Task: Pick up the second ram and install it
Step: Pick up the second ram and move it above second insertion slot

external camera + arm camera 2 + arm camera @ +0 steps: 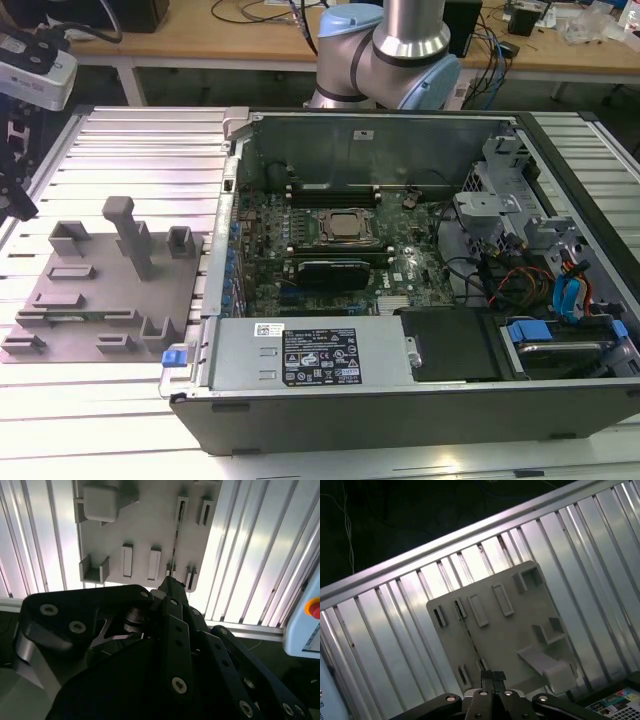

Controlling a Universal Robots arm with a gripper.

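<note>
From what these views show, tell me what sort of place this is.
Probably a robotics lab or workshop: an open computer case sits on a slotted aluminium table beside a grey holder tray, with the robot arm and cable-strewn wooden benches behind.

You are getting hard glare streaking off the ribbed table (250,555) in both wrist views; the gripper (170,582) is sitting in shadow, and soft light is evenly filling the computer case (330,140).
</note>
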